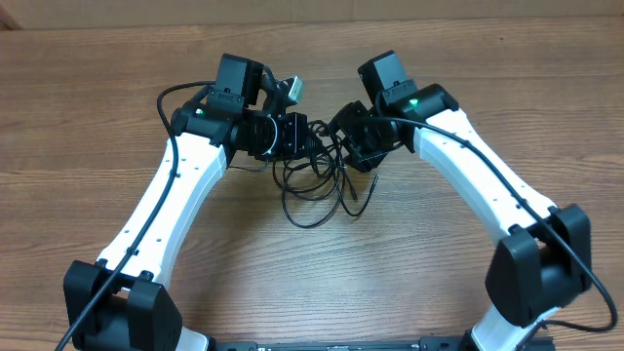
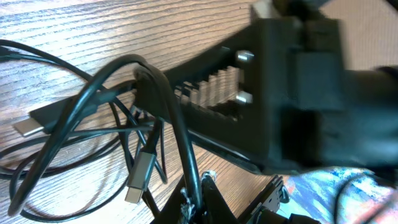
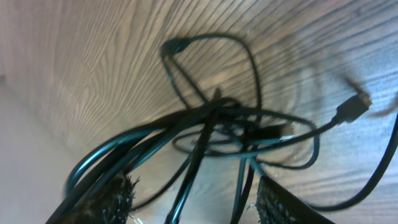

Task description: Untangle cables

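The cables (image 1: 317,190) are thin black cords in a tangled bunch on the wooden table between my two grippers. My left gripper (image 1: 295,136) is shut on one black cable strand (image 2: 180,143), which runs up out of its jaws (image 2: 196,199). A silvery plug tip (image 2: 140,177) hangs beside the jaws and another (image 2: 28,126) lies on the wood. My right gripper (image 1: 343,138) faces the left one closely and also shows in the left wrist view (image 2: 280,81). Its fingers (image 3: 193,186) are wide apart, with several cable strands (image 3: 217,115) passing between them.
Loose loops trail toward the table's front (image 1: 312,219), with one plug end (image 1: 372,180) to the right. Two more plug ends show in the right wrist view (image 3: 351,109). Thicker black wires run along both white arms (image 1: 166,127). The table's far edge (image 1: 312,21) is well behind.
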### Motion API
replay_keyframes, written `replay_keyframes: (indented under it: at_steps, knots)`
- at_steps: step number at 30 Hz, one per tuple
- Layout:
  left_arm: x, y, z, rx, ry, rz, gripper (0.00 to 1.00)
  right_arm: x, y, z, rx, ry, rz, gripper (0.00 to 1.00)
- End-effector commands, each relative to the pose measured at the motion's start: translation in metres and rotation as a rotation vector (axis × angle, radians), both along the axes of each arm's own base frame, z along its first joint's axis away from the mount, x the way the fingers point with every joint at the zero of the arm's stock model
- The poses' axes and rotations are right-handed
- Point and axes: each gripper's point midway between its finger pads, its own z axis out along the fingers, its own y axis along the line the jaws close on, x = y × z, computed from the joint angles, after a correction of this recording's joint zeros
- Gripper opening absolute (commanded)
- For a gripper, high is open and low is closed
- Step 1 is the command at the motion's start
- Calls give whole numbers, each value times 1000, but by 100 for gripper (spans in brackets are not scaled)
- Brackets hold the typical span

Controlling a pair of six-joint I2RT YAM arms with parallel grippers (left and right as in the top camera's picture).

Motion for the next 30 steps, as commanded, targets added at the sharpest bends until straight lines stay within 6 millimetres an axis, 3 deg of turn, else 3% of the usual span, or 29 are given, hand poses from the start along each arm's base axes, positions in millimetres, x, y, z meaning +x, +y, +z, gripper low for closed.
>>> replay_keyframes:
  at_steps: [1,5,8,11,15,24,30]
  knots:
    - [-2,-5,4,-21,13,-4,4,7,-2,-18,-40,11,-15,59]
    - [-2,-5,4,-21,13,-4,4,10,-4,-36,-76,19,7,53]
    - [-2,-5,4,-20,13,-4,4,11,-3,-38,-90,-19,76,48]
    - [-2,-5,4,-21,13,-4,4,9,-4,-39,-108,-57,157,33]
    - [-2,-5,4,-21,13,-4,4,3,-8,-41,-127,-57,214,22]
    - [-5,-6,6,-41,31,-11,4,-3,-11,-39,-165,-260,636,34]
    - [-13,-9,28,-201,51,-84,4,5,-20,-28,-144,-371,758,29]
